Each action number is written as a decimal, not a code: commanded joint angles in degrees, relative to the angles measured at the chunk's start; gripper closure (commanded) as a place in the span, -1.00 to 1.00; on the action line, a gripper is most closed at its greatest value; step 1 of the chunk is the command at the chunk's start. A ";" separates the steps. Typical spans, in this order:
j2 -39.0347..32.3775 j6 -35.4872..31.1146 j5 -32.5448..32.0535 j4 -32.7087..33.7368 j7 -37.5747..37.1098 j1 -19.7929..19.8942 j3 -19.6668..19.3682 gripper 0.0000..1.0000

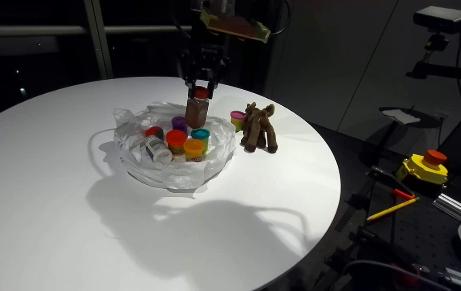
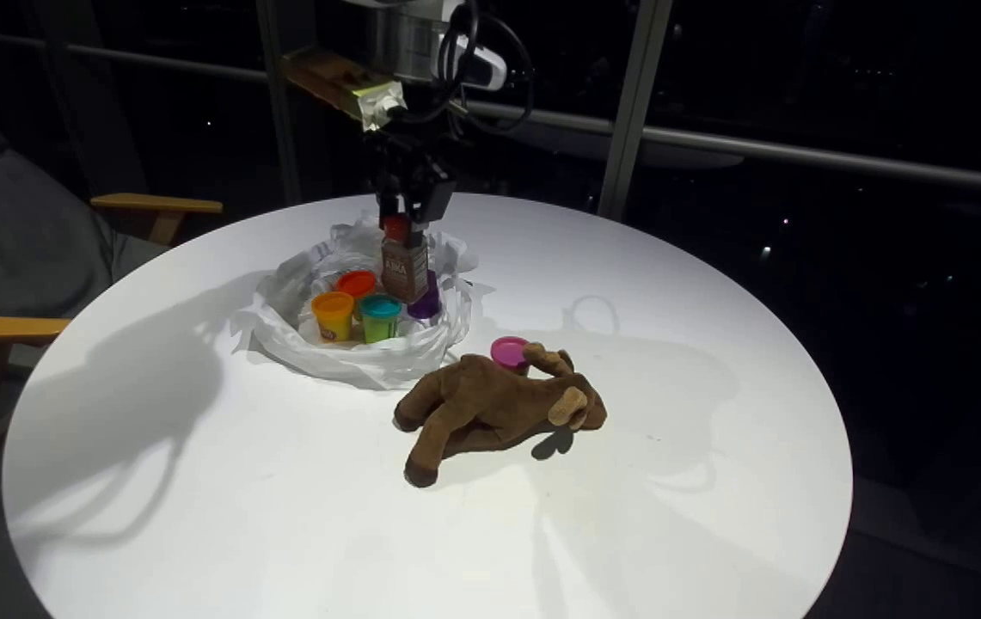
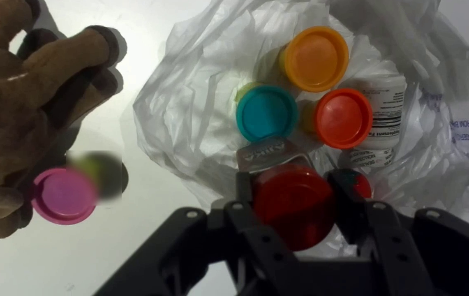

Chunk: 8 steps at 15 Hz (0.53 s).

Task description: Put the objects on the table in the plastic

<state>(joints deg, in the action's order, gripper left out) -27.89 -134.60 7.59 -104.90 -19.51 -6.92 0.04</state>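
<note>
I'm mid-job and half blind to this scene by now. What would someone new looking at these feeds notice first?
Probably the red-capped jar, held in the hand over the open plastic bag. Next, the vivid orange-lidded tub, red-lidded tub and teal-lidded tub inside the bag. Then the brown plush animal, outside the bag on the white table, with a pink-lidded tub beside it.

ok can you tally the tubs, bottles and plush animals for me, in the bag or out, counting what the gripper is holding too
Tubs: 5 (orange tub, red tub, teal tub, purple tub, pink tub)
Bottles: 2 (red-capped bottle, white bottle)
Plush animals: 1 (brown plush animal)
Total: 8
</note>
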 commanded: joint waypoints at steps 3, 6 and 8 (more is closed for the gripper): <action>-0.08 -2.04 2.01 0.19 4.58 2.12 1.40 0.52; -0.29 -2.12 2.86 0.45 5.84 3.03 1.59 0.52; -0.65 -1.81 3.31 0.58 6.62 3.61 1.60 0.52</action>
<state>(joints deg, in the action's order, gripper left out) -28.44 -135.80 9.22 -104.90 -15.17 -4.85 0.54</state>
